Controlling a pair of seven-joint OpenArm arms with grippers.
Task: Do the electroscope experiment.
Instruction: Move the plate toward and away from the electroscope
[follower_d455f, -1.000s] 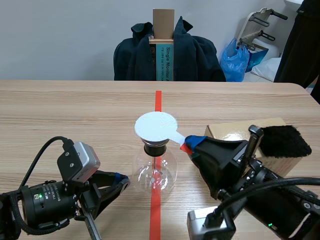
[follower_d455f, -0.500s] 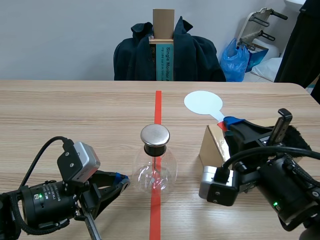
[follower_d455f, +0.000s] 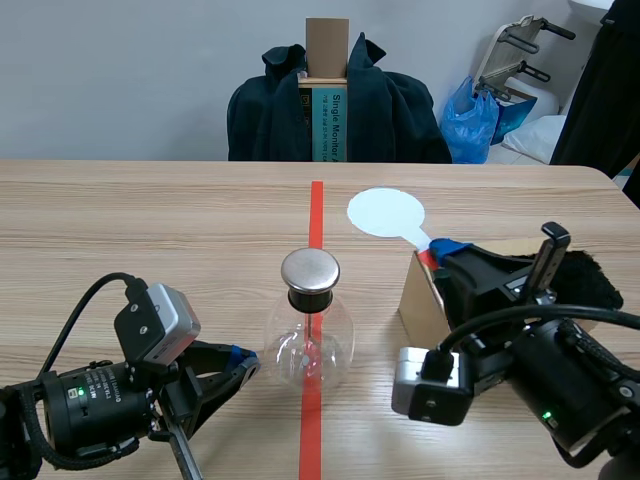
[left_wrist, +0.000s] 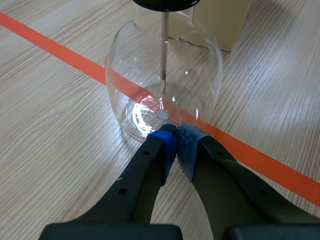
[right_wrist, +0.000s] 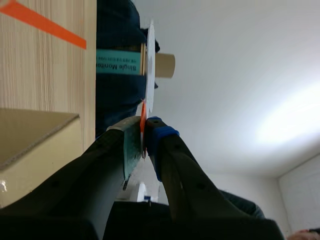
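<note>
The flask (follower_d455f: 310, 335) stands on the tape line (follower_d455f: 316, 205) at the middle of the table (follower_d455f: 120, 230), nearer the near edge than the far one. A round metal cap (follower_d455f: 309, 269) tops its dark neck, and a thin rod (left_wrist: 163, 47) hangs down inside the glass. The left gripper (follower_d455f: 243, 360) lies low near the table's near-left corner with its fingers pressed together on nothing. In the left wrist view its blue-padded tips sit right at the foot of the flask; whether they touch the glass cannot be told. The right gripper (follower_d455f: 440, 250) comes in from the near-right corner and is clamped on the red handle of the paddle (follower_d455f: 385, 213). The paddle's white disc is held out flat, right of the tape line, beyond the flask toward the far edge and well apart from the cap. In the right wrist view the disc shows edge-on, its handle pinched between the two pads. A box (follower_d455f: 422, 295) stands just under and beside that gripper, toward the right edge, with black fur (follower_d455f: 592, 275) on top of it. Beyond the far edge stands a chair draped in a dark jacket (follower_d455f: 395, 110), with a blue bag (follower_d455f: 470, 120) beside it.
</note>
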